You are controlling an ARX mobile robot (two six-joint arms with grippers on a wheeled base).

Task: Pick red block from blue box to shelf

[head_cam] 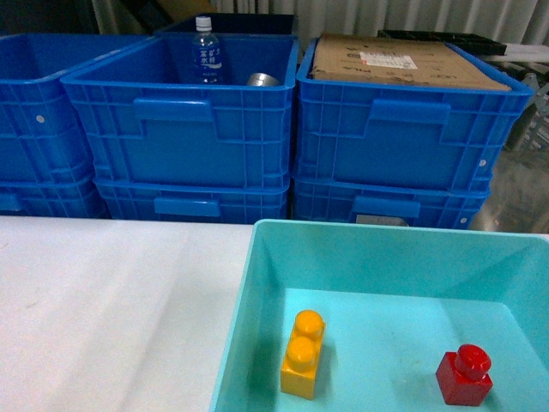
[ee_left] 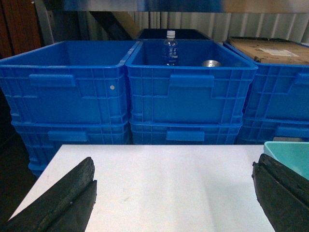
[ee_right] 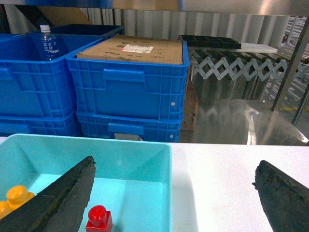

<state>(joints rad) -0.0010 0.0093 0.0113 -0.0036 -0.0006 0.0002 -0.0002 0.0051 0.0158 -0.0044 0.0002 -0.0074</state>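
The red block [head_cam: 464,376] stands stud-up on the floor of the blue box [head_cam: 257,283], near its right side. In the right wrist view the red block [ee_right: 99,220] sits just inside my right gripper's left finger [ee_right: 58,203]. My right gripper [ee_right: 174,193] is open and straddles the blue box's right wall [ee_right: 170,183]. My left gripper [ee_left: 174,193] is open over bare white table, with the box's corner [ee_left: 289,152] beside its right finger. The shelf's steel rail [ee_right: 222,6] runs overhead behind the table. Neither gripper shows in the head view.
An orange-yellow two-stud brick [head_cam: 304,354] lies in the box left of the red block. Stacked dark blue crates [head_cam: 184,129] line the back; one holds a water bottle [head_cam: 206,51], another a cardboard box [head_cam: 403,64]. White table [head_cam: 111,309] spreads to the left.
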